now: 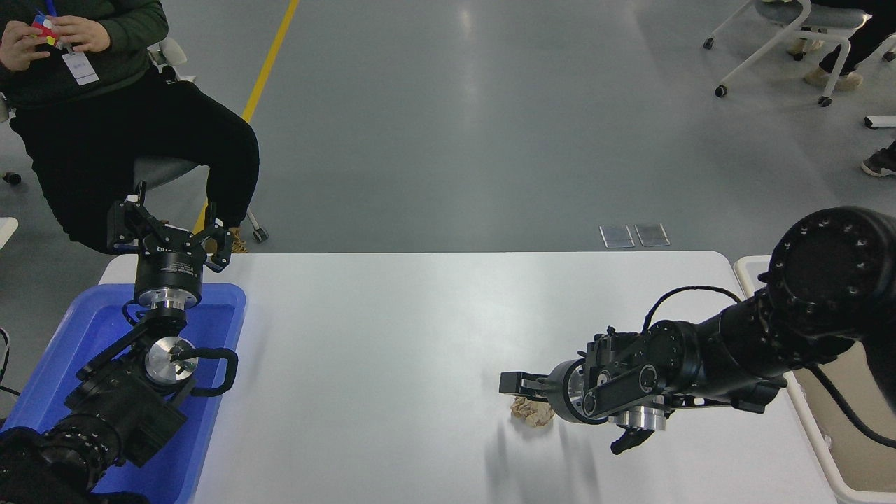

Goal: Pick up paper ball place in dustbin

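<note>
Tan crumpled paper ball point(532, 413) lying on the white table point(392, 336) directly beneath the open, empty right gripper point(532, 399); grasp not yet made, leaving closure, lift and carry to the dustbin point(840, 420) behind the gripper's wrist; left gripper point(168, 234) parked far off.

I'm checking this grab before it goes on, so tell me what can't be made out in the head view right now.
- Paper ball: partly covered by the right gripper; whether the fingers touch it cannot be told.
- Right gripper: one finger reaches past the ball, the other is hidden under the gripper's body.
- Dustbin: cut off by the right edge and overlapped by the right arm; its inside is mostly unseen.
- Blue tray: largely hidden under the parked left arm.
</note>
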Controlling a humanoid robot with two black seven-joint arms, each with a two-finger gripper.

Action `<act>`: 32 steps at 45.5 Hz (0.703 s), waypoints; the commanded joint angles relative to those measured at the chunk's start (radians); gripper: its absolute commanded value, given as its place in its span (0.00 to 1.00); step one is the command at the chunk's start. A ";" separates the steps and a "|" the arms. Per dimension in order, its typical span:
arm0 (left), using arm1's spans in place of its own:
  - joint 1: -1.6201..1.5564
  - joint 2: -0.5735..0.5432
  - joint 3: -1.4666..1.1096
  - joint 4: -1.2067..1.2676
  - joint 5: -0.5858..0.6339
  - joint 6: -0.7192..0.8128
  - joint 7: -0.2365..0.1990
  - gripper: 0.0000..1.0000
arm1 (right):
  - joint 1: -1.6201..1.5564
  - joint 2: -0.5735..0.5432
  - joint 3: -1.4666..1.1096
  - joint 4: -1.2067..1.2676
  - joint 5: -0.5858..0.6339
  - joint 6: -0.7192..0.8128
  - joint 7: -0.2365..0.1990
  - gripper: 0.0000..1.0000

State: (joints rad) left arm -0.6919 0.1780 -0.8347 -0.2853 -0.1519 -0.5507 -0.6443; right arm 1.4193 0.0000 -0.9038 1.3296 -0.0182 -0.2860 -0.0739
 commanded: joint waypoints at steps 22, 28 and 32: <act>0.000 0.000 0.000 0.000 0.000 0.000 0.000 0.99 | -0.125 0.000 0.020 -0.130 -0.040 -0.002 0.000 1.00; 0.000 0.000 0.000 0.000 0.000 0.000 0.000 0.99 | -0.134 0.000 0.020 -0.133 -0.054 -0.004 -0.001 1.00; 0.000 0.000 0.000 0.000 0.000 0.000 0.000 0.99 | -0.137 0.000 0.020 -0.133 -0.055 -0.004 0.000 1.00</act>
State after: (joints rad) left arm -0.6919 0.1779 -0.8347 -0.2853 -0.1519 -0.5507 -0.6443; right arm 1.3057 0.0000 -0.8840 1.2160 -0.0613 -0.2893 -0.0744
